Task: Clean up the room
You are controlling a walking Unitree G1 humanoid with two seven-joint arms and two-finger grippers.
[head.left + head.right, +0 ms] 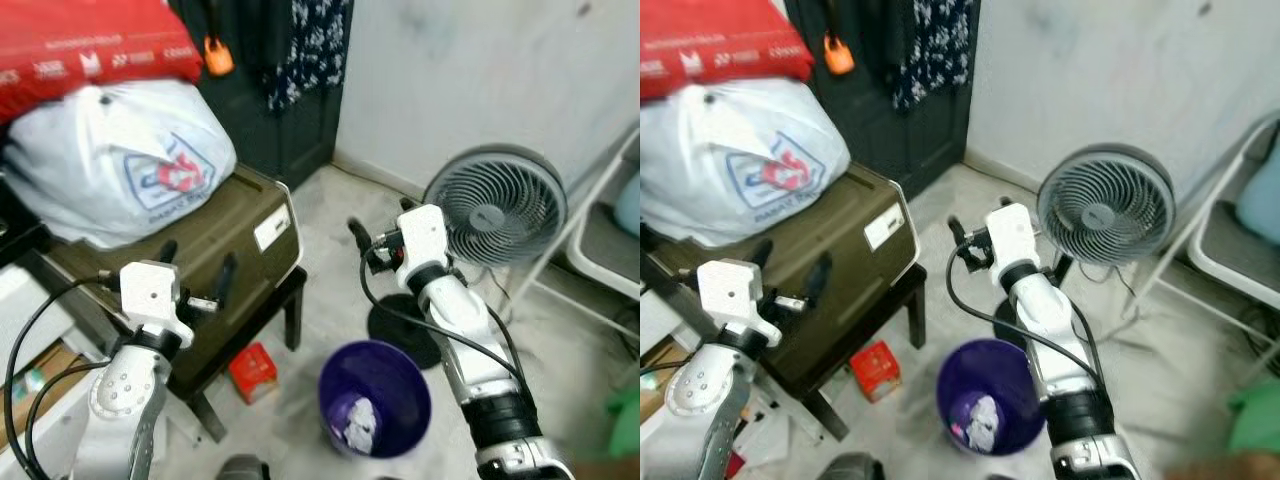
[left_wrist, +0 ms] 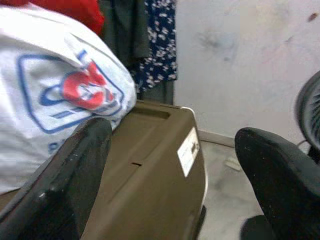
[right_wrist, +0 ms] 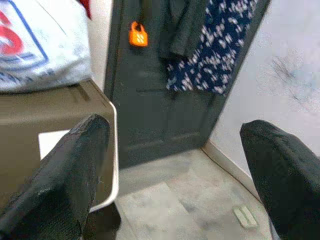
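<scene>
Carton (image 1: 253, 370), red, lower centre beside the purple bin (image 1: 375, 397): judge it light, stiff; grip its sides. Left gripper (image 1: 196, 278) and right gripper (image 1: 378, 232) stand spread, empty.

No legible text; red bag (image 1: 90, 45) print, white bag (image 1: 130, 165) logo blurred.

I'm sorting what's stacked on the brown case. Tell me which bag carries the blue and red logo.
The white bag, lying directly on the brown case. The red bag on top of it shows only white lettering.
</scene>
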